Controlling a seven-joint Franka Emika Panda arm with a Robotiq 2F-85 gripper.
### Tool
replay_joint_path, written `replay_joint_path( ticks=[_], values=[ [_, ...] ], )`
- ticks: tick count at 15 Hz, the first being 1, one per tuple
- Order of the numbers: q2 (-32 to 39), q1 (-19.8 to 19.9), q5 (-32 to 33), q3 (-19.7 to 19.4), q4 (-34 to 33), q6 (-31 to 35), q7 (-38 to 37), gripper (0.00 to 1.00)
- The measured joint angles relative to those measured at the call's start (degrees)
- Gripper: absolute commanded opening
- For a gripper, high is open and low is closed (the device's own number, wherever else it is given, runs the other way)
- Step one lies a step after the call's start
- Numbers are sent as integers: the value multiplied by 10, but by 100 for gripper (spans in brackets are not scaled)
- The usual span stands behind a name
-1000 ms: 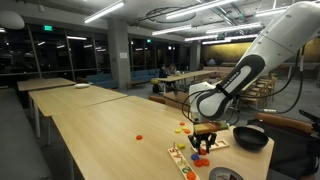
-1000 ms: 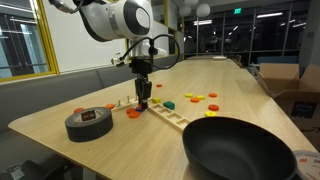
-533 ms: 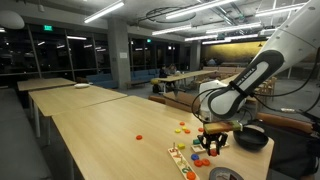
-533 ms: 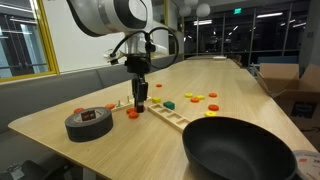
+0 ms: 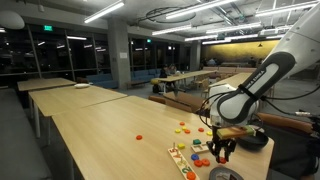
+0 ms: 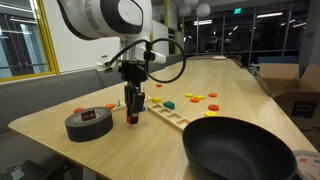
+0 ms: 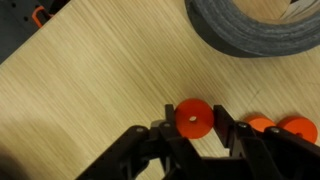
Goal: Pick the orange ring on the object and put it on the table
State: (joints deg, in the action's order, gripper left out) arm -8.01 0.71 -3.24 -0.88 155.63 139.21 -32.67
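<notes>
Between the fingers (image 7: 150, 150), closed to a narrow gap around it, sits the orange ring (image 7: 193, 117). The arm (image 6: 100, 15) has carried it off the peg board (image 6: 170, 118) and down to the worktop (image 6: 240, 90), so we judge only the release remains. Beyond the fingertips lies the tape roll (image 7: 255, 35). Loose orange pieces (image 7: 280, 128) crowd one side, with bare wood on the other.
</notes>
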Motion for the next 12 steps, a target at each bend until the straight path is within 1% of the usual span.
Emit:
replay_joint_path(
  ticks=[6,7,8,9,12],
  values=[
    [3,5,-6,0,12,22,39,23],
    [3,5,-6,0,12,23,43,25],
    [3,5,-6,0,12,25,46,67],
    [3,5,-7,0,13,26,48,69],
    [3,5,-8,0,13,27,53,89]
  ],
)
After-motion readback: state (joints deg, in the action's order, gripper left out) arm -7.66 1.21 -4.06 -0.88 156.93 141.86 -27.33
